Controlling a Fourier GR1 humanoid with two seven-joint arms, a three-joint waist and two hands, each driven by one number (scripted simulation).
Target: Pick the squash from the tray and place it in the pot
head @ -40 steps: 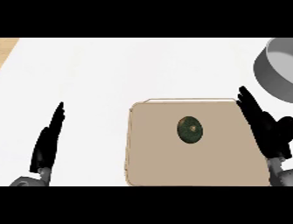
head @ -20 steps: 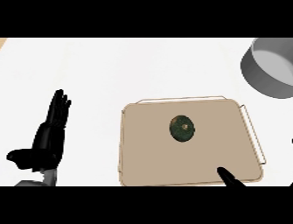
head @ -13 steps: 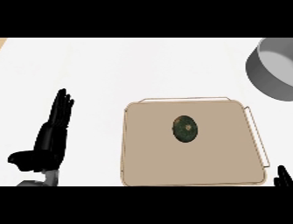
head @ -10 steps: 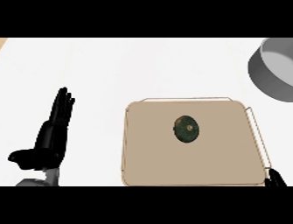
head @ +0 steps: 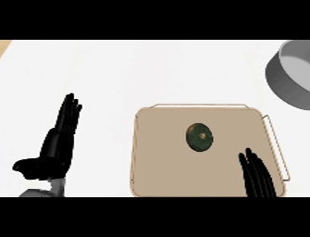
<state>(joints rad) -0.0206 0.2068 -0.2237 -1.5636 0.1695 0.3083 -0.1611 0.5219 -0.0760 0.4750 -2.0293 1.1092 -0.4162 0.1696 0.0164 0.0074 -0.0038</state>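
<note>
Over the tray (head: 157, 157), right hand (head: 256, 176) open.

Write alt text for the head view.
A dark green squash lies on a tan tray on the white counter. The open right hand is over the tray's lower right, short of the squash. The left hand rests open at left; a grey pot sits upper right.
</note>
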